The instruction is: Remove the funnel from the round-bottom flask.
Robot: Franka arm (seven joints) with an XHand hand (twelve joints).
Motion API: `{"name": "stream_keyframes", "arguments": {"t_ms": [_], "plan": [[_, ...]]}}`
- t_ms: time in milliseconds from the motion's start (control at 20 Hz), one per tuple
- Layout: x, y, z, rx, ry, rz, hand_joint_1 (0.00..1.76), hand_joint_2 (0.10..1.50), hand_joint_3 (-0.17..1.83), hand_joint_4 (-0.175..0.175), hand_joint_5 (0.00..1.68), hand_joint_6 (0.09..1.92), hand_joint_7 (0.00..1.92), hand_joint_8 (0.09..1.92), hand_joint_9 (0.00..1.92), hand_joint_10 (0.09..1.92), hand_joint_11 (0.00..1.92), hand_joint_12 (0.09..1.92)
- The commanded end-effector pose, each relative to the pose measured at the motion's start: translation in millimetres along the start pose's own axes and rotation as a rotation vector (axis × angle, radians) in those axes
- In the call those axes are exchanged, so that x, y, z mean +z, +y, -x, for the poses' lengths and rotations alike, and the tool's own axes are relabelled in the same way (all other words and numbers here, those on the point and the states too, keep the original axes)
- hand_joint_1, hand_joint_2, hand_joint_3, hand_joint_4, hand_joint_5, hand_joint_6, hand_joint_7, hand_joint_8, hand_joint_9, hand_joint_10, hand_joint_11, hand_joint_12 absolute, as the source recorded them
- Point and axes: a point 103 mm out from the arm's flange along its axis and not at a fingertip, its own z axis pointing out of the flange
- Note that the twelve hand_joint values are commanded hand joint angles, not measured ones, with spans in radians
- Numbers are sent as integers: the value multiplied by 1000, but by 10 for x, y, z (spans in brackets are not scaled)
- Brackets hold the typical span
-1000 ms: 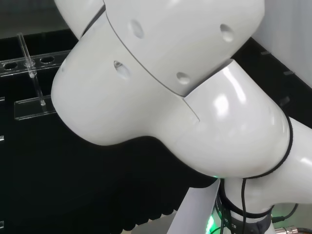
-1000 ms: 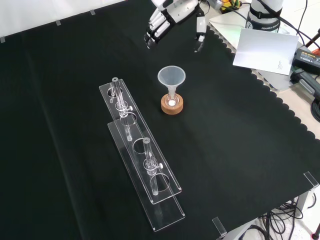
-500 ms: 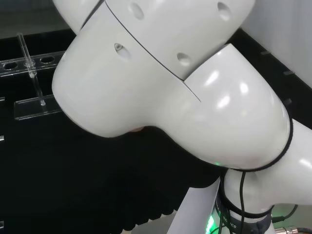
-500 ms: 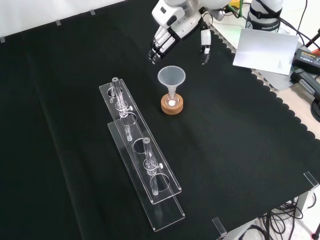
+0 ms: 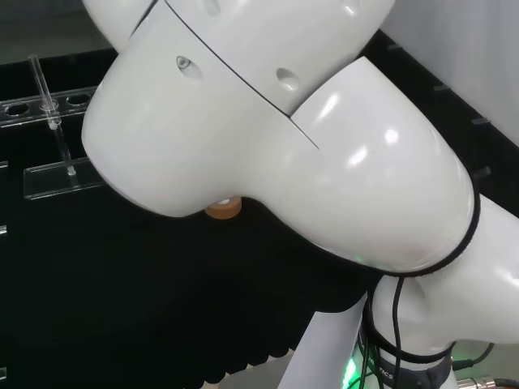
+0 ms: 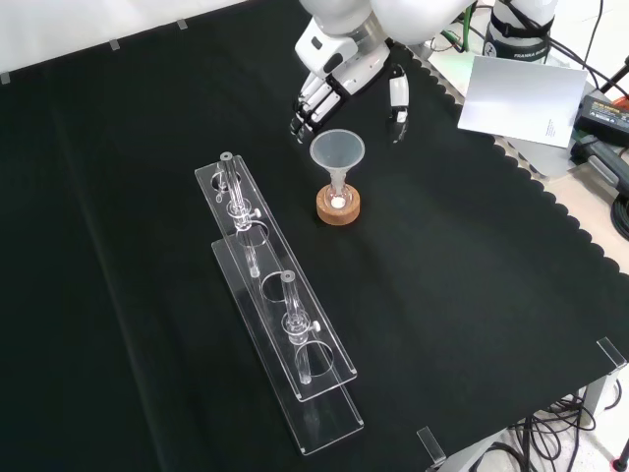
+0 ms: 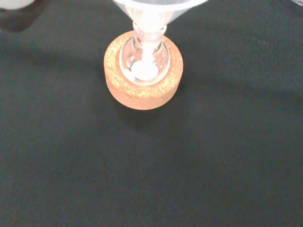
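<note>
Hovering hand (image 6: 346, 61) | fingers spread, apart from funnel (image 6: 337, 152) | funnel in flask (image 7: 144, 60) on cork ring (image 7: 143, 90)

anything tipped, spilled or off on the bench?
Nothing stands out. The funnel sits upright in the flask on its cork ring. The hand hangs open beyond it, not touching. The clear rack lies flat with its tubes upright.

hand (image 6: 346, 61) points down, fingers (image 6: 307, 103) spread, holding nothing
</note>
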Motion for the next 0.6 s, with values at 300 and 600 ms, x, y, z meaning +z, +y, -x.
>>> {"name": "stream_keyframes", "arguments": {"t_ms": [300, 600], "plan": [[161, 202, -24, -1, -17, -26, 684, 636, 239, -41, 7, 87, 0, 258, 59, 888, 402, 1459], [202, 287, -30, 14, -33, -14, 700, 642, 242, -42, 15, 87, 0, 264, 61, 892, 396, 1460]]}}
